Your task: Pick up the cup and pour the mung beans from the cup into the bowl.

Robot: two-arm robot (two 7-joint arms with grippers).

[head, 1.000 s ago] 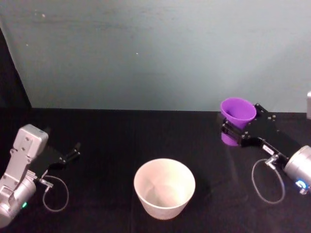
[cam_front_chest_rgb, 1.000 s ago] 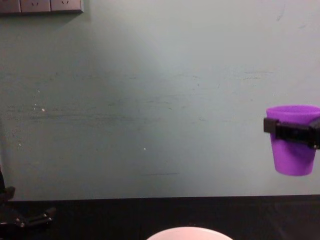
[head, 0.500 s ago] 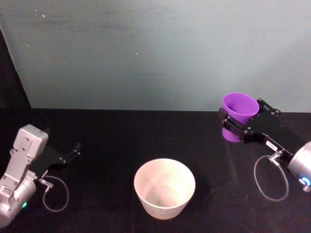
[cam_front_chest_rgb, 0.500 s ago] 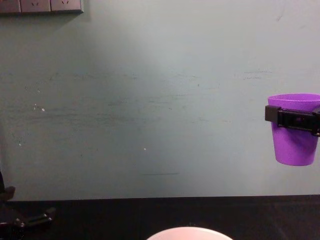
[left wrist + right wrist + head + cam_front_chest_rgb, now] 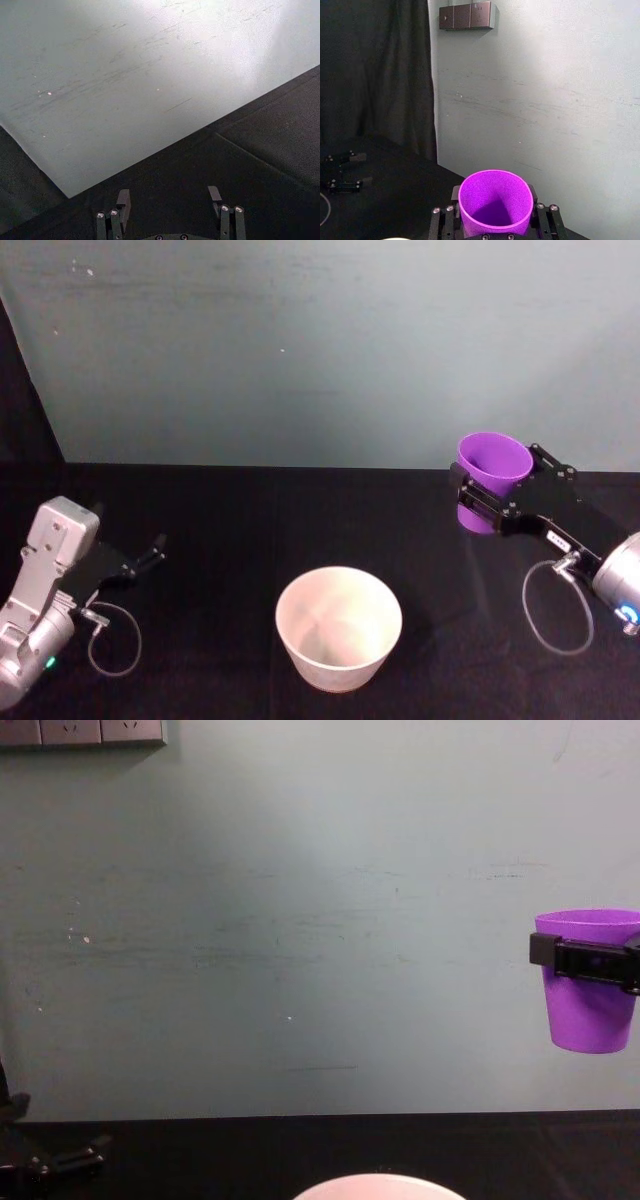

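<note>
- Left gripper (image 5: 150, 552): parked low above the worktop (image 5: 250, 510), well to the left of the bowl (image 5: 335, 668). Fingers (image 5: 122, 200) spread wide, nothing between them. Idle.
- Bowl: upright, mouth open, free-standing on the worktop. No beans visible inside.
- Cup (image 5: 493, 462): upright, lifted clear of the worktop, to the right of the bowl and farther back, well apart from it. Right gripper (image 5: 500, 488) has its fingers (image 5: 585, 960) closed around the cup's wall just under the rim. Cannot tell the beans: the cup's inside (image 5: 495, 205) reads as plain purple in the right wrist view.
- Risk 1: the cup is not over the bowl. Tilting here would drop the beans on the cloth to the right of the bowl.
- Risk 2: smooth tapered wall. Once tipped past level, the narrower base could slide through the fingers and the cup fall out.
- Risk 3: pouring from high above the bowl, small beans likely bounce over its rim.
- Risk 4: a low approach could nudge the bowl, which looks light and unsecured.
- Surface: matte black cloth, flat, bare around the bowl. A cable loop hangs at each wrist (image 5: 115, 640) (image 5: 555, 610), on either side of the bowl.
- Room: pale scuffed wall (image 5: 300, 340) behind the bowl; socket plate (image 5: 80, 730) high on it; dark curtain (image 5: 375, 75) beside.
</note>
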